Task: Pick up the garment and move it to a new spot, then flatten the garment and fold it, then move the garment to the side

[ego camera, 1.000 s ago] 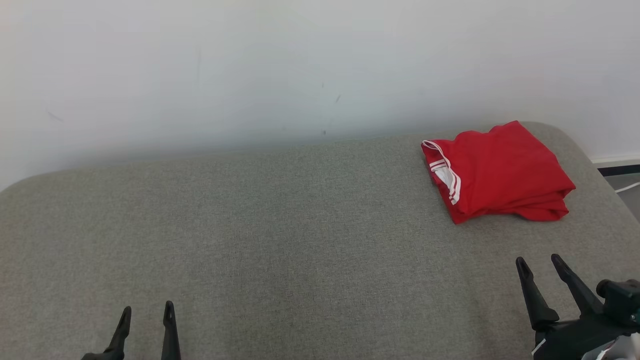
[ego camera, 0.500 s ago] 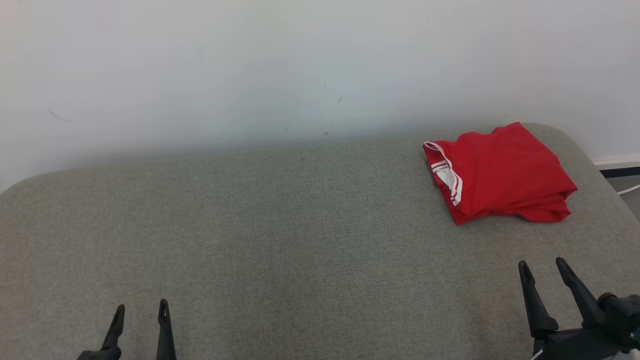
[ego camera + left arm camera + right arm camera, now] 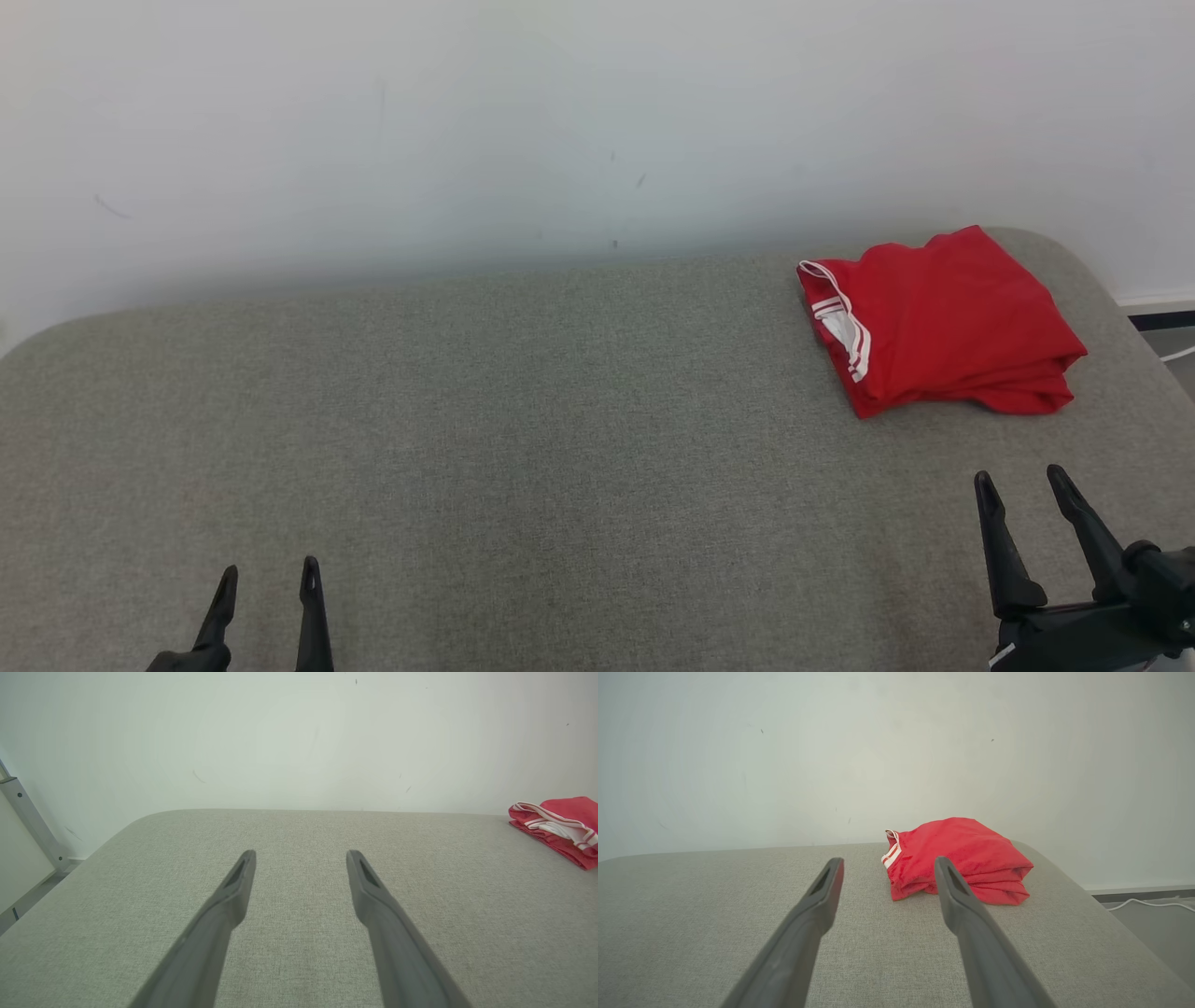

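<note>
Grey upholstery [image 3: 523,420] stretched wide, the folded red garment [image 3: 943,317] sat at its far right corner, soft, light and floppy, best pinched at the near edge, while left gripper [image 3: 266,581] and right gripper [image 3: 1019,483] hung spread, empty.

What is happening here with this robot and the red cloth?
Nothing is being handled at this moment. A red garment lies folded in a bundle at the far right corner of the grey padded surface, close to the wall. The left pincer and the right pincer are both open and empty at the near side. The right one is closer to the garment but apart from it.
</note>
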